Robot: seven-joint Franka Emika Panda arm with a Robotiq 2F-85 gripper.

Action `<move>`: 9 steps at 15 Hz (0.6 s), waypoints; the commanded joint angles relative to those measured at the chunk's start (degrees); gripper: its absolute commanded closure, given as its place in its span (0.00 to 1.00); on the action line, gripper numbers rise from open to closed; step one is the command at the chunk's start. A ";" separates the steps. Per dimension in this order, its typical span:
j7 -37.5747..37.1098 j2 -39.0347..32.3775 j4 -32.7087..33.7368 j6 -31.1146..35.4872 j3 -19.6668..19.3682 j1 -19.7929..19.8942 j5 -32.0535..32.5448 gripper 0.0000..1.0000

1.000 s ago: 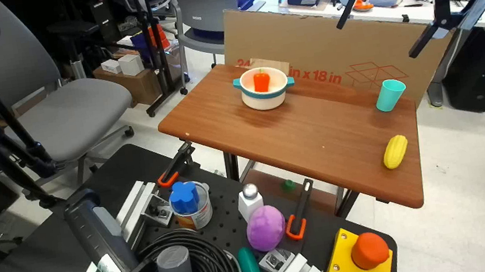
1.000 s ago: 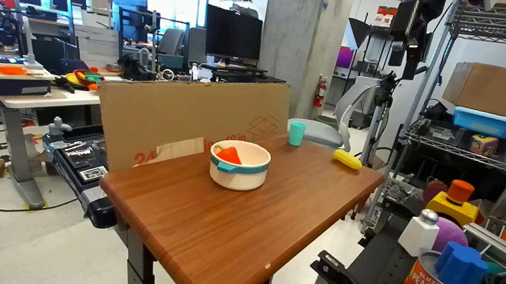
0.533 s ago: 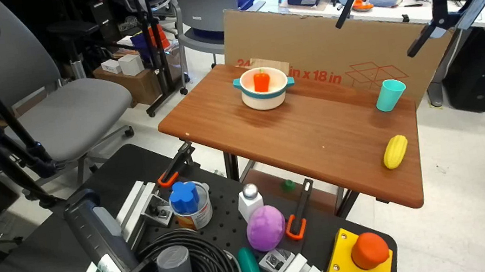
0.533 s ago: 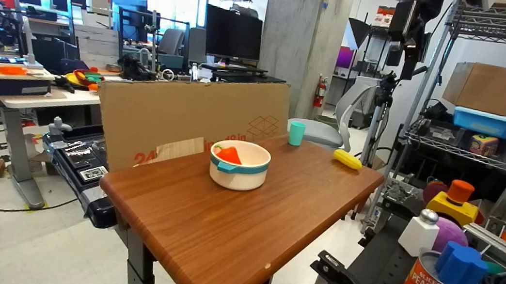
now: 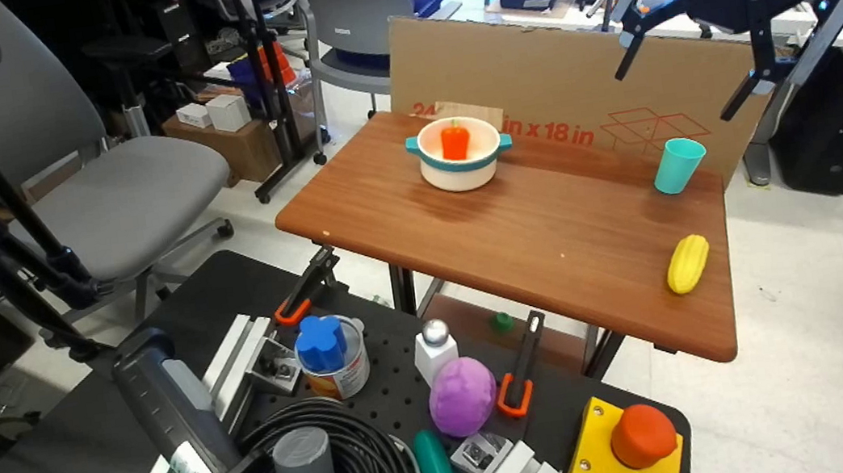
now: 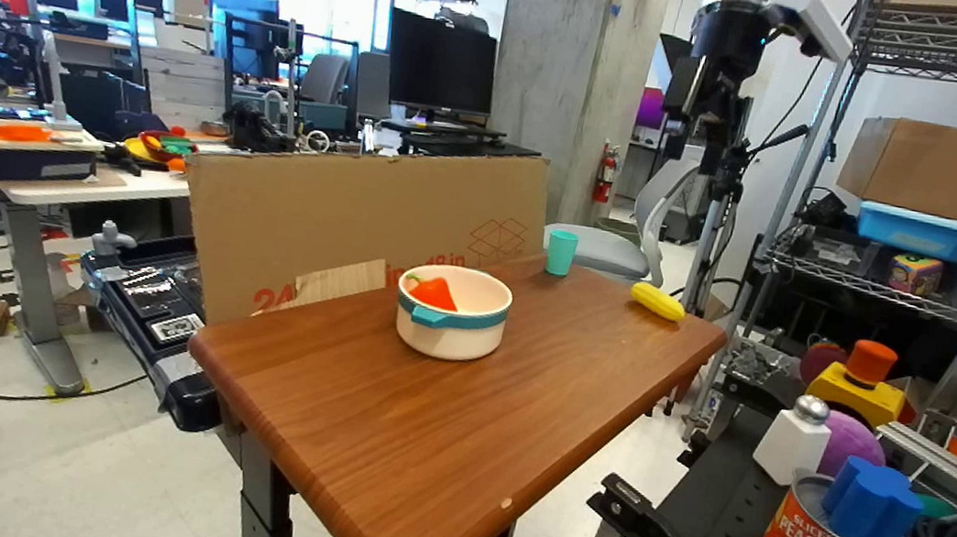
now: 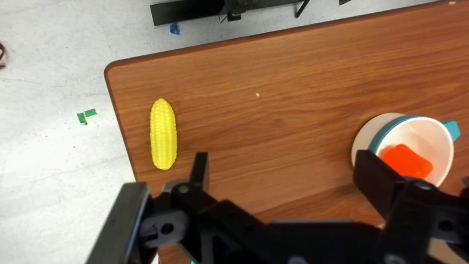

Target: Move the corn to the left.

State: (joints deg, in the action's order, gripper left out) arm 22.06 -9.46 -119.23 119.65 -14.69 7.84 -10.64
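Observation:
The yellow corn [image 5: 688, 264] lies on its side on the brown wooden table near a short edge. It also shows in the other exterior picture [image 6: 657, 302] and in the wrist view [image 7: 163, 134], where it is left of the jaws. My gripper [image 5: 672, 96] is open and empty, high above the table. In an exterior view the gripper [image 6: 691, 160] hangs above the corn end of the table. In the wrist view the wide-apart fingers [image 7: 280, 154] have only table surface between them, and the corn is outside them.
A white pot with teal handles [image 5: 460, 176] holds an orange-red pepper [image 5: 455, 142]. A teal cup [image 5: 679, 165] stands near the corn. A cardboard sheet [image 5: 531, 75] stands along the table's long edge. A black cart [image 5: 390, 428] with several items stands alongside.
My gripper has come lower and turned slightly. It has shifted left in one exterior picture and a little down in the other. The corn, pot and cup have not moved.

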 commanded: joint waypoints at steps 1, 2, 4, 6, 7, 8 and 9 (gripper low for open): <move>-3.39 -10.05 7.03 2.14 2.62 2.26 1.71 0.00; -4.13 -12.58 8.57 2.48 3.05 2.58 2.32 0.00; -5.41 -17.42 12.05 2.29 3.70 3.13 4.27 0.00; -7.37 -21.55 15.43 1.44 4.05 3.52 6.17 0.00; -8.42 -23.35 16.91 1.49 4.14 3.68 7.07 0.00; -9.87 -25.26 18.59 1.53 4.16 3.87 7.76 0.00; -11.24 -26.90 20.28 0.61 4.06 3.94 8.59 0.00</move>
State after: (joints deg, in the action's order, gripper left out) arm 14.21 -31.04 -105.19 121.70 -11.67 10.28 -4.53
